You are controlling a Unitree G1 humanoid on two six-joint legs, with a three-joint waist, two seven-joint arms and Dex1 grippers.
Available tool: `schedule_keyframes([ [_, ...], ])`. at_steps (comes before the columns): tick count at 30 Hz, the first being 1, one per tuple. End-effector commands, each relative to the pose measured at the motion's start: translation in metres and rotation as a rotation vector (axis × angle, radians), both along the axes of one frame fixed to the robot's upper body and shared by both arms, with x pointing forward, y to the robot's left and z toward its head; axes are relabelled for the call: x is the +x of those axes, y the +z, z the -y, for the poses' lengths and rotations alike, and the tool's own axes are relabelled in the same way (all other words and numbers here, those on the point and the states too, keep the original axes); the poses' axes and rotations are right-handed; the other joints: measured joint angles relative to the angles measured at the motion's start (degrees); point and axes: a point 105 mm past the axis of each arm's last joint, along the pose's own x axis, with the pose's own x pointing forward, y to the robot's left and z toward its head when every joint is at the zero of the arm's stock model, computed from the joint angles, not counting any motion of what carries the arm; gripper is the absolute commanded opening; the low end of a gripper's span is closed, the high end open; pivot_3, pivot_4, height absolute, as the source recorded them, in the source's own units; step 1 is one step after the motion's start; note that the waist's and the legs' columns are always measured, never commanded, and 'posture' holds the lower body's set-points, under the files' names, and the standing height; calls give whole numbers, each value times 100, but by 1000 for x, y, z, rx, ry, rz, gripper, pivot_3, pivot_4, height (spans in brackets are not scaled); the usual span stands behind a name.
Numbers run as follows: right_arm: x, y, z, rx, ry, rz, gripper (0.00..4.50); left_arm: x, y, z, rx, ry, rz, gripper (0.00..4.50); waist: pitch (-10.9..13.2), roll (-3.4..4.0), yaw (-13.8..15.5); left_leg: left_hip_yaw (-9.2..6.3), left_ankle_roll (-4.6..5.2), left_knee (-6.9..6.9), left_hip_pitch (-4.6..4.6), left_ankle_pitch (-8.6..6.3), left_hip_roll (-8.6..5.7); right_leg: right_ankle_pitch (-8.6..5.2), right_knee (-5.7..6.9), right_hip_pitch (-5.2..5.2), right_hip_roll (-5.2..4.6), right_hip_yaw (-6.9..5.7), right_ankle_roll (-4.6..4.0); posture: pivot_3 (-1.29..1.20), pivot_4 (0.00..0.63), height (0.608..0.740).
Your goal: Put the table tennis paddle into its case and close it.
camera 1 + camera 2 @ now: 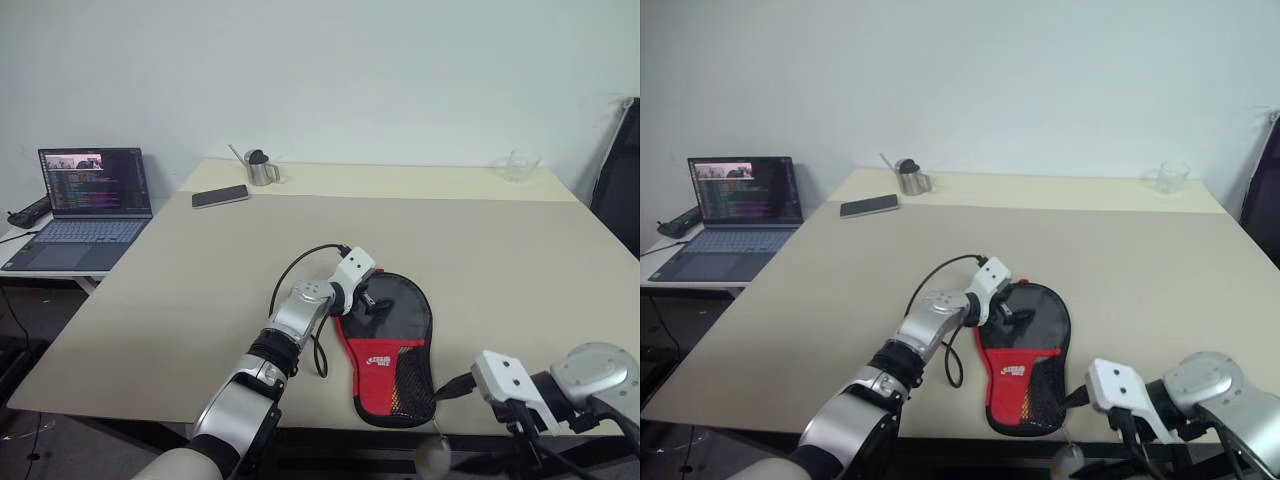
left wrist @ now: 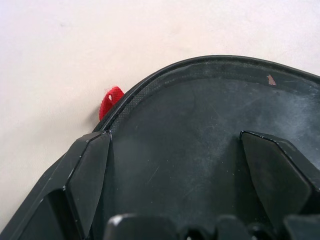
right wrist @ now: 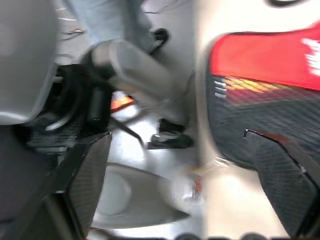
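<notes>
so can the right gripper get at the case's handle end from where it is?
Probably yes: the right gripper hangs open off the table edge beside the case, nothing between them.

Your beige bench (image 1: 470, 250) carries the case (image 1: 392, 350) flat near its front edge. At the far left you have a dark smartphone (image 1: 220, 196) beside a metal cup (image 1: 261, 168); a clear glass (image 1: 521, 165) stands far right.

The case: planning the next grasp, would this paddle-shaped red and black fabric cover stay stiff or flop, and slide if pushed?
The paddle-shaped red and black fabric case lies flat, probably stiffened only if something is inside. Its fabric and mesh pocket likely sag. On the smooth beige table it may slide.
</notes>
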Motion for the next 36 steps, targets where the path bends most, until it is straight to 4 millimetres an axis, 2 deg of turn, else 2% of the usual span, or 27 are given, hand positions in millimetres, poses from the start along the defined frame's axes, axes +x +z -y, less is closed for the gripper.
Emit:
schedule_keyframes([
  [1, 21, 26, 5, 48, -24, 121, 4462, -6, -31, -13, 63, 31, -88, 4500, 0, 2, -5, 1, 0, 0, 0, 0, 0, 1, 0, 0, 0, 0, 0, 0, 150, 740],
  [3, 32, 41, 5, 102, -46, 162, 4462, -6, -21, -11, 12, 11, -67, 4500, 0, 3, -6, 0, 1, 0, 0, 0, 1, 3, 1, -1, 0, 1, 0, 0, 150, 740],
  [5, 47, 62, 4, 178, -91, 208, 4462, -6, -2, -9, -63, -24, -25, 4500, 6, 4, -18, 0, 1, 0, 0, 0, 2, 4, 1, -2, 2, 0, -1, 0, 150, 740],
  [8, 74, 86, 11, 255, -169, 289, 4462, -14, 45, -15, -213, -119, 36, 4500, 31, 5, -52, 4, -12, -2, -7, 7, 5, 21, -1, -13, 4, 4, -31, 0, 150, 740],
  [11, 95, 90, 27, 203, -211, 297, 4462, -37, 87, -41, -248, -237, 88, 4500, 68, -2, -71, 9, -17, -2, -34, 10, 5, 31, 2, -45, 7, 13, -47, 0, 150, 740],
  [14, 114, 82, 47, 94, -259, 285, 4462, -54, 111, -72, -239, -260, 114, 4500, 74, 1, -117, 17, -19, -13, -53, 9, 6, 30, 11, -81, 6, 21, -52, 0, 150, 740],
  [18, 130, 83, 72, 70, -295, 258, 4462, -81, 127, -121, -185, -252, 114, 4500, 85, 22, -155, 24, -18, -13, -85, 7, 5, 30, 1, -108, 4, 25, -54, 0, 150, 740],
  [19, 129, 90, 78, 107, -296, 230, 4462, -91, 132, -146, -169, -229, 102, 4500, 96, 27, -164, 25, -17, -13, -85, 7, 4, 30, 0, -109, 3, 26, -54, 0, 150, 740],
  [20, 127, 96, 84, 141, -295, 206, 4462, -100, 136, -161, -159, -213, 92, 4500, 108, 33, -171, 25, -17, -14, -87, 6, 5, 30, 0, -111, 4, 25, -55, 0, 150, 740],
  [21, 126, 99, 88, 165, -293, 191, 4462, -105, 138, -169, -153, -205, 86, 4500, 121, 34, -176, 24, -17, -15, -88, 6, 7, 30, -1, -114, 5, 25, -55, 0, 150, 740],
  [25, 118, 119, 126, 196, -394, 176, 4462, -135, 145, -221, -121, -121, 40, 4500, 162, 60, -173, 26, -14, -15, -92, 5, 9, 30, -6, -116, 6, 25, -58, 0, 150, 740],
  [29, 110, 125, 145, 185, -445, 189, 4462, -147, 149, -242, -100, -67, 26, 4500, 168, 72, -110, 17, -12, -14, -105, 3, 7, 29, -12, -120, 2, 11, -59, 0, 150, 740],
  [31, 105, 128, 150, 190, -461, 192, 4462, -145, 149, -261, -78, -1, 27, 4500, 168, 72, -129, 21, -12, -13, -104, 3, 7, 30, -11, -118, 1, 15, -59, 0, 150, 740],
  [36, 100, 137, 143, 233, -447, 202, 4462, -144, 150, -285, -64, 74, 35, 4500, 171, 80, -171, 28, -11, -14, -100, 3, 9, 31, -5, -119, 3, 20, -60, 0, 150, 740],
])
